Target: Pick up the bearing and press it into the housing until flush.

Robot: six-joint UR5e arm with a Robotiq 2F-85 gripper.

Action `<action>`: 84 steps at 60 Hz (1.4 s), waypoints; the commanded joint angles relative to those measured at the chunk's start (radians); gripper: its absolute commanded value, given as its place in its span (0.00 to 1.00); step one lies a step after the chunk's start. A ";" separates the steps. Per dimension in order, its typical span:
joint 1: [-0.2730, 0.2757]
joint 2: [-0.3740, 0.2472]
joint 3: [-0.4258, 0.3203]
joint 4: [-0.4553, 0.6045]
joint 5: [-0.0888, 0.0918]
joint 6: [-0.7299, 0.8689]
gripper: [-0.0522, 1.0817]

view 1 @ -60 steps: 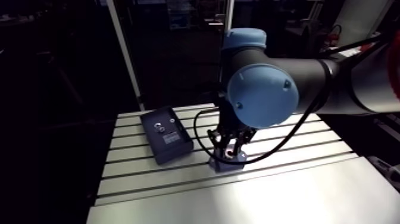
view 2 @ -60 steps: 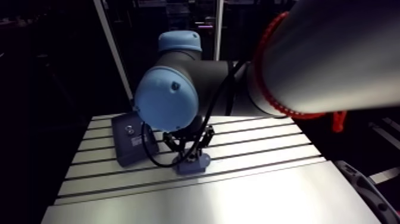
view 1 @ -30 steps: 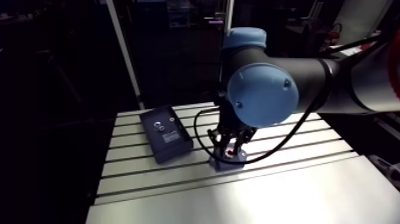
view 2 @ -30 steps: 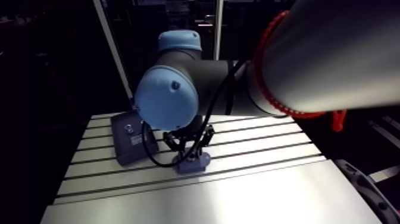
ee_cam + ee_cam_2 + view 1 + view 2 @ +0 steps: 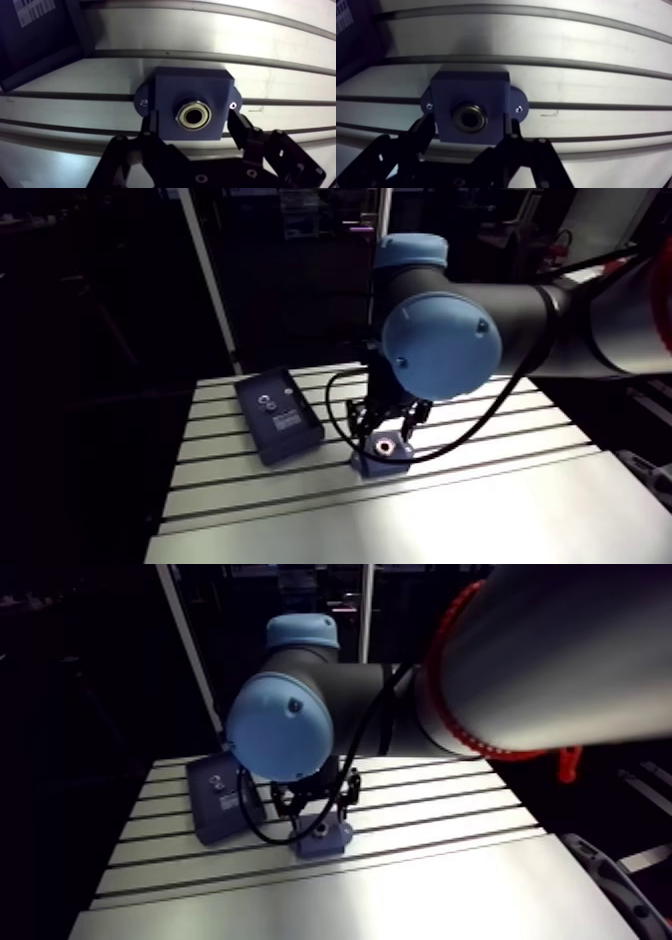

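Just under the gripper (image 5: 192,118): bearing (image 5: 194,115) seated in blue block (image 5: 170,92).
Fingers (image 5: 240,128) spread wide (gripping nothing), one each side of block.

Count on the surface (image 5: 280,60): it is carrying one blue housing (image 5: 192,85) and one dark box (image 5: 278,414). The housing is holding one bearing (image 5: 194,115) and showing two screws (image 5: 233,105), one per ear. The box is showing one white label (image 5: 288,418) and three small round parts (image 5: 266,400). One tool (image 5: 194,120) is presenting two fingers (image 5: 151,127).
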 commanded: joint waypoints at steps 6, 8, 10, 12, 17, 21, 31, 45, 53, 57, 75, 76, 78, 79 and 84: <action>-0.001 -0.038 -0.032 0.070 0.002 -0.005 0.05; -0.001 -0.045 -0.042 0.097 0.003 -0.005 0.05; -0.001 -0.054 -0.053 0.124 0.004 -0.005 0.07; 0.000 -0.061 -0.061 0.143 0.004 -0.004 0.15; -0.004 -0.075 -0.071 0.164 0.007 -0.008 0.62; -0.007 -0.078 -0.079 0.166 0.011 -0.008 0.86; -0.011 -0.076 -0.076 0.167 0.011 -0.015 0.96; -0.009 -0.059 -0.066 0.155 0.010 -0.029 0.97; -0.009 -0.043 -0.061 0.131 0.011 -0.029 0.98; -0.010 -0.035 -0.058 0.123 0.011 -0.029 0.98; -0.010 -0.008 -0.047 0.093 0.011 -0.033 0.99; -0.010 -0.008 -0.047 0.092 0.011 -0.033 0.99; -0.010 -0.005 -0.047 0.091 0.011 -0.033 0.99; -0.010 -0.005 -0.047 0.091 0.011 -0.033 0.99; -0.010 0.001 -0.046 0.090 0.011 -0.033 0.99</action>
